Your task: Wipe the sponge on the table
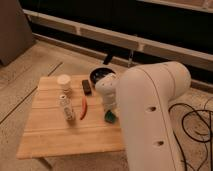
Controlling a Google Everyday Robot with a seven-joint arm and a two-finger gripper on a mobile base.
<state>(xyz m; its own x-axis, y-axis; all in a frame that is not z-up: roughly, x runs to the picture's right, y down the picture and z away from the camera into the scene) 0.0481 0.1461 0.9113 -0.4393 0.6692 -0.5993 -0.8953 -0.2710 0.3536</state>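
Observation:
The sponge (109,116) is a small dark green-teal block on the right side of the light wooden slatted table (55,132). My gripper (109,109) comes down from the big white arm right onto it, and its tip is at the sponge's top. The arm hides the table's right edge.
A red chili (83,107) lies left of the sponge. A clear bottle (66,108) stands beside it, a white cup (64,81) further back. A dark brown-black block (87,87) and a dark bowl (101,76) sit at the far edge. Black cables (192,122) trail on the floor at right.

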